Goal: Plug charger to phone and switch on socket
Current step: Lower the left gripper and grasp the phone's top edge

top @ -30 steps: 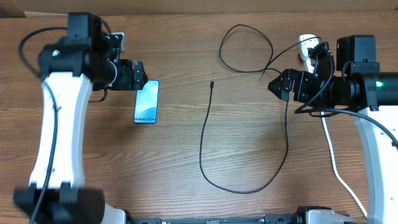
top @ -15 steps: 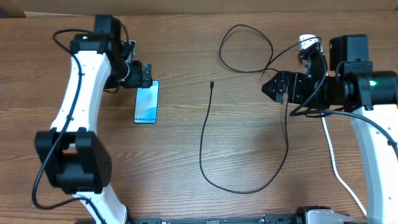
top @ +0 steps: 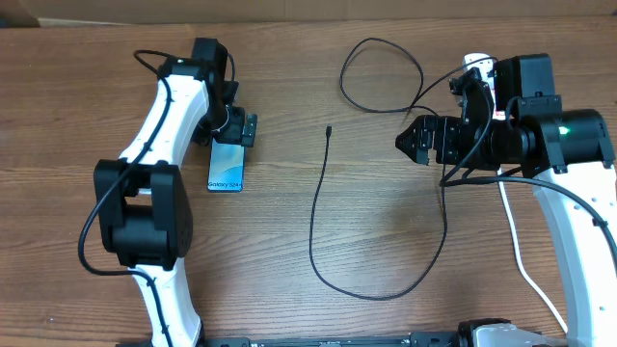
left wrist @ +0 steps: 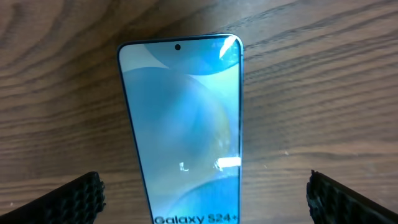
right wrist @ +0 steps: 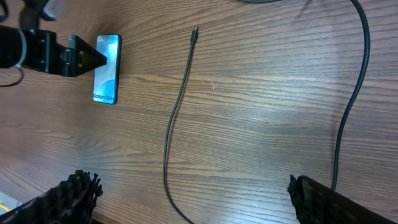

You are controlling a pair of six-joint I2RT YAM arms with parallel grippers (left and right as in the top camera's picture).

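Phone (left wrist: 180, 124) screen blue-teal, charger (top: 311, 236) cable blk, table (top: 386, 212) brown woodgrain.

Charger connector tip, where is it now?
Overhead, the connector tip lies loose near frame centre, right of the phone and apart from it.

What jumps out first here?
The lit blue phone lies at left, with the left gripper open over it. Then the charger: a long black cable looping across the middle, its tip lying loose, apart from both the phone and the open right gripper.
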